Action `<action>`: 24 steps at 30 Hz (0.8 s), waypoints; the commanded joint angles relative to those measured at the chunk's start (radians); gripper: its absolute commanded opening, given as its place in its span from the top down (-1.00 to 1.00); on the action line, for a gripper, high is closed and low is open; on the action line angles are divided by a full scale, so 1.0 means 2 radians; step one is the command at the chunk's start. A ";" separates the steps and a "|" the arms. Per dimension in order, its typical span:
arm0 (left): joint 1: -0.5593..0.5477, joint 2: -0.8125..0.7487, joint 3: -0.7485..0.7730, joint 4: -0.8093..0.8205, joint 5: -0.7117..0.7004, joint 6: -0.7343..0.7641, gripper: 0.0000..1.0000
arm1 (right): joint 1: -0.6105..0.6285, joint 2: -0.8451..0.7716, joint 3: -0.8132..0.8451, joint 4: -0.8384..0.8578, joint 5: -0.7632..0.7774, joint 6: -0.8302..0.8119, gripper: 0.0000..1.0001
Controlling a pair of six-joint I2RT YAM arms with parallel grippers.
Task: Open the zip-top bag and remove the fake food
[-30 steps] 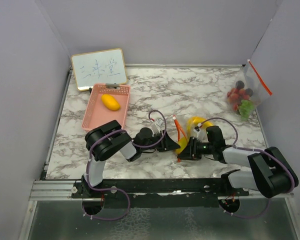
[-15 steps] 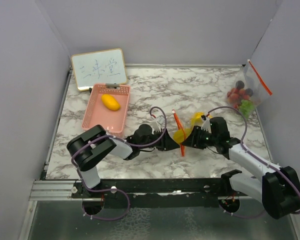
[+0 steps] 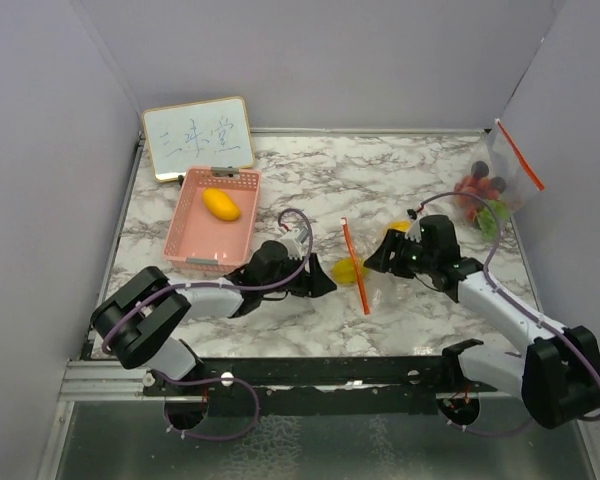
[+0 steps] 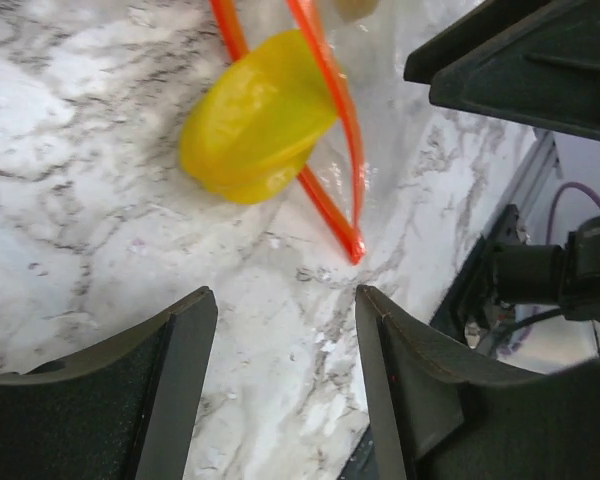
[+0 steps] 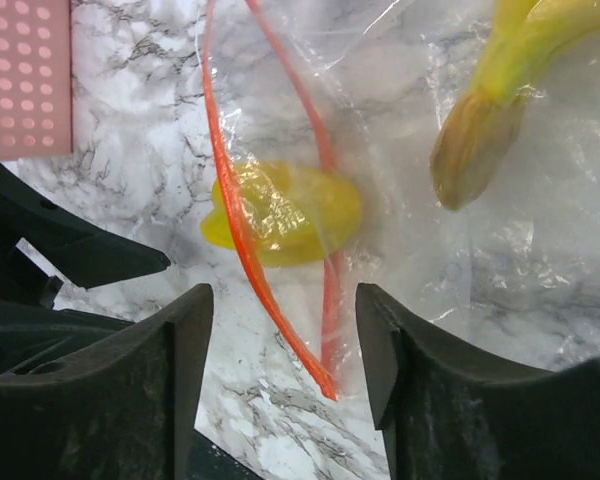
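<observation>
The clear zip-top bag lies flat on the marble mid-table, its orange zip strips parted. A yellow fake-food piece sits in the mouth between the strips, and shows in both wrist views. A banana lies deeper inside the bag. My left gripper is open just left of the mouth, over bare marble. My right gripper is open over the bag, with the zip's end between its fingers and untouched.
A pink basket at the left holds a yellow-orange oval fruit. A whiteboard leans at the back left. A second zip bag with red, dark and green pieces leans on the right wall.
Both grippers have opened and drawn apart from the bag, the left going left and the right going right. The bag has dropped flat onto the table with the yellow piece in its mouth.
</observation>
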 commanded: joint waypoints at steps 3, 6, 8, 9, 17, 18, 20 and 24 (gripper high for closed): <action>0.026 0.022 0.028 -0.033 -0.008 0.038 -0.41 | -0.002 0.079 0.013 0.059 -0.003 0.012 -0.25; 0.027 0.044 0.040 -0.008 -0.003 0.041 -0.44 | -0.002 0.102 0.004 0.090 -0.010 0.024 -0.25; 0.026 0.055 0.049 -0.001 -0.006 0.048 -0.44 | -0.002 0.119 0.001 0.106 -0.016 0.027 -0.24; 0.026 0.063 0.056 -0.001 -0.008 0.053 -0.44 | -0.002 0.126 0.000 0.115 -0.021 0.029 -0.24; 0.026 0.102 0.095 0.001 -0.003 0.071 -0.45 | -0.002 0.178 -0.003 0.165 -0.045 0.035 0.03; 0.026 0.102 0.099 -0.001 -0.004 0.074 -0.45 | -0.002 0.184 -0.002 0.168 -0.043 0.035 0.06; 0.026 0.102 0.107 -0.012 -0.007 0.083 -0.45 | -0.002 0.195 0.004 0.170 -0.041 0.031 0.10; 0.027 0.080 0.112 -0.049 -0.037 0.107 -0.39 | -0.002 0.204 0.009 0.171 -0.043 0.029 0.16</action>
